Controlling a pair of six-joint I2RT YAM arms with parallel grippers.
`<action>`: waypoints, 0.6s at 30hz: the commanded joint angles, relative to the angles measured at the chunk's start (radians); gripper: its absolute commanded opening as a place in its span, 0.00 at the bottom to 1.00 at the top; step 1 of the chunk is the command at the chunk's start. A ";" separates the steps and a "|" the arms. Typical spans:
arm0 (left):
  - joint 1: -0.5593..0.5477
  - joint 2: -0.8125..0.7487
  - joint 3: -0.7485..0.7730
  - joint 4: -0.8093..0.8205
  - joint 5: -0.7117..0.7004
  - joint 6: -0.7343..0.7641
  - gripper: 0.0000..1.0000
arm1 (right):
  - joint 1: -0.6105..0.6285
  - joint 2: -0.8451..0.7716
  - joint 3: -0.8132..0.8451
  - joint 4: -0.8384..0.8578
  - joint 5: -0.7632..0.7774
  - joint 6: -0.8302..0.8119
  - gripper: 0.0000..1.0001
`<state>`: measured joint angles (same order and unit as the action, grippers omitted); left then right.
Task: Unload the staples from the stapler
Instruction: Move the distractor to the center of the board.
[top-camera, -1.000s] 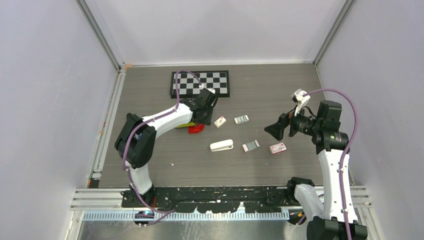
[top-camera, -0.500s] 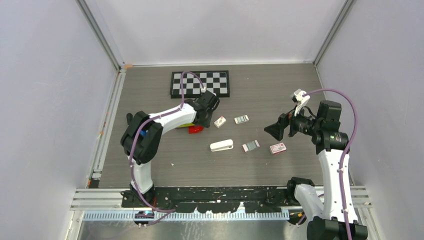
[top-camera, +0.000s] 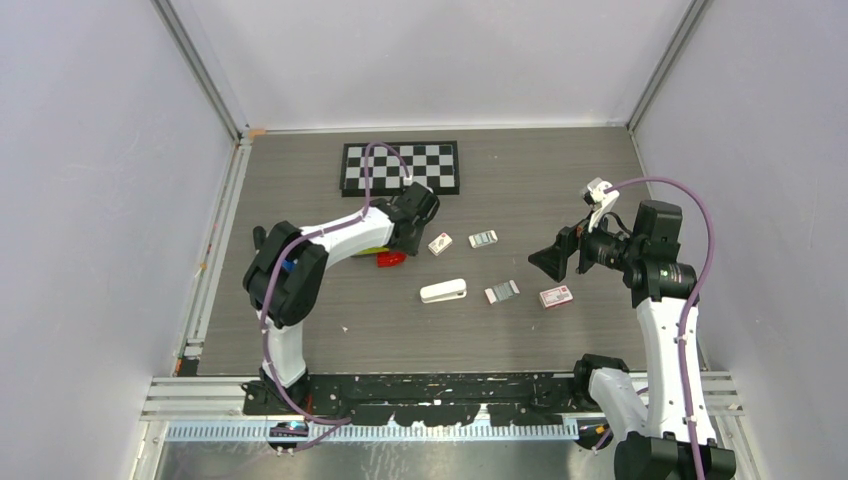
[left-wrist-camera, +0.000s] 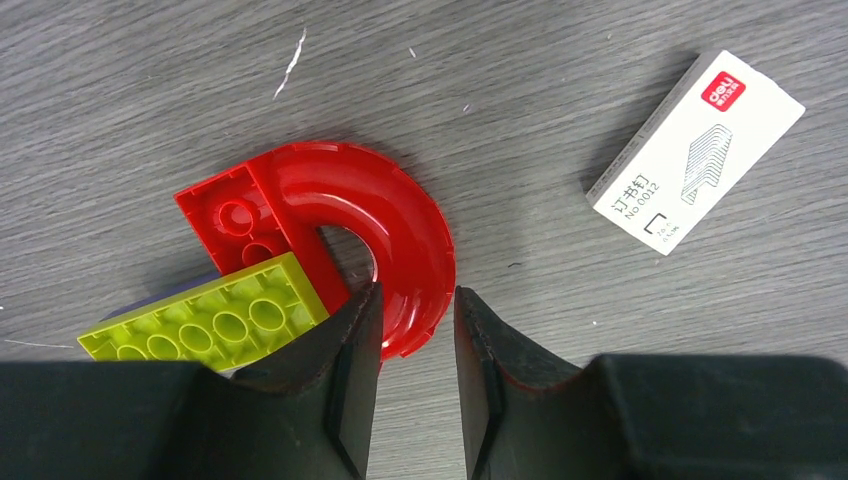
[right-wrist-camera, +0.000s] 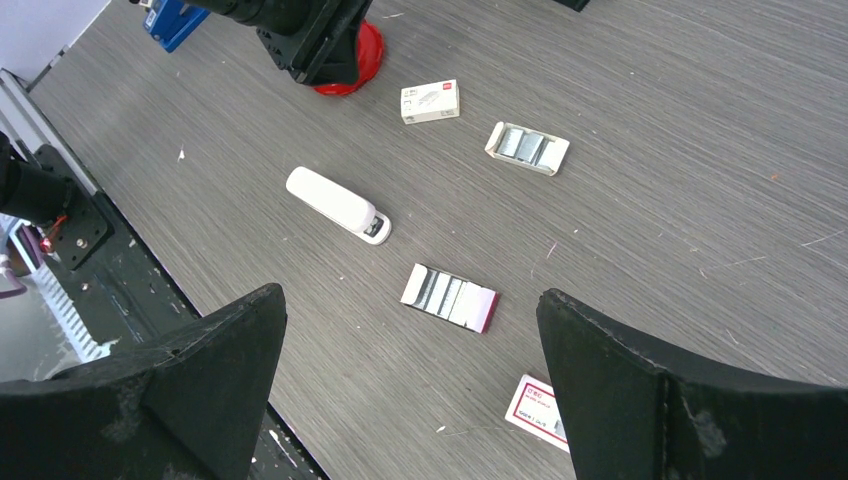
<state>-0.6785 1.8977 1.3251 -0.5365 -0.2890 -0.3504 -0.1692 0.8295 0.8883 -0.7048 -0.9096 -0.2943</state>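
Observation:
Only a corner of the bright-blue stapler shows, at the top left edge of the right wrist view, behind the left arm. The top view hides it under that arm. My left gripper is low over the table, its jaws a narrow gap apart and holding nothing. Its tips hang over the rim of a red curved block, with a lime brick beside the left finger. My right gripper hovers wide open and empty, high above the right side of the table.
A white stapler lies mid-table. Around it are a closed staple box, two open trays of staples and a red-edged box. A chessboard lies at the back.
The left arm's elbow has swung right and its wrist has shifted slightly toward the red block. Its jaws stand a touch wider. The right arm has not moved.

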 joint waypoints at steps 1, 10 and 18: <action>0.004 0.014 0.029 0.004 -0.038 0.028 0.34 | 0.005 0.000 0.014 0.021 -0.003 -0.019 0.99; 0.079 0.043 0.039 0.005 -0.039 0.081 0.23 | 0.009 -0.001 0.015 0.016 -0.005 -0.020 1.00; 0.267 0.120 0.177 -0.062 0.034 0.162 0.15 | 0.023 -0.002 0.018 0.012 0.000 -0.029 0.99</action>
<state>-0.4919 1.9789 1.4174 -0.5503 -0.2783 -0.2481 -0.1574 0.8314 0.8883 -0.7052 -0.9096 -0.3046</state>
